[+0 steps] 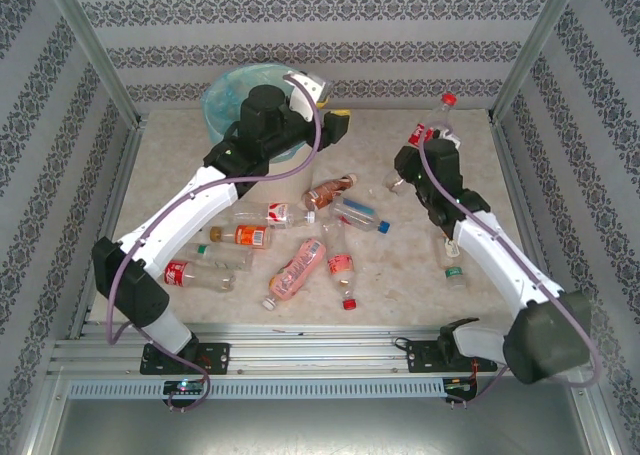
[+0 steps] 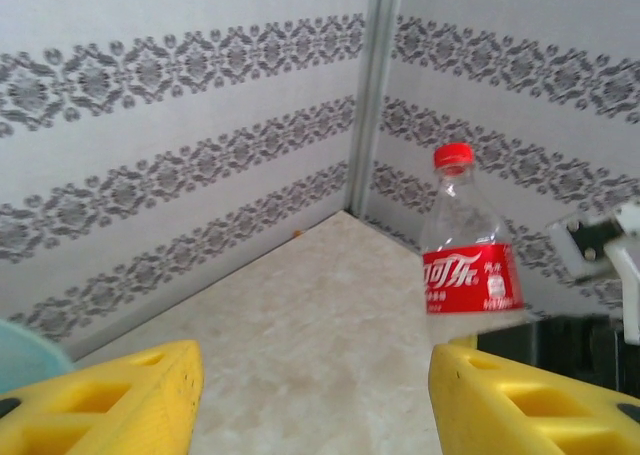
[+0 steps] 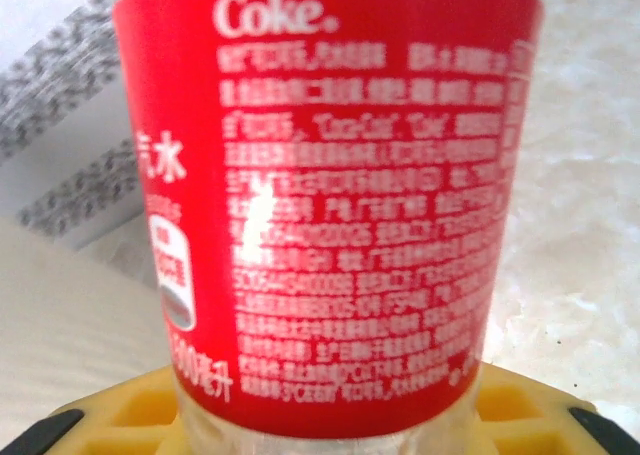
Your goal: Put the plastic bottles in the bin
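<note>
damask-banded walls (image 1: 300, 20) enclose a beige marbled tabletop (image 1: 400, 285).

Bright, even light fell from above, leaving only faint, soft-edged shadows on the tabletop (image 1: 400, 275) in the top view. In the right wrist view the red-labelled bottle (image 3: 330, 205) sat so close that its print was soft, with a white patch of glare left of the label's middle and the wall behind it blurred. In the left wrist view the yellow fingers (image 2: 110, 400) in front of that bottle were out of focus.
</note>
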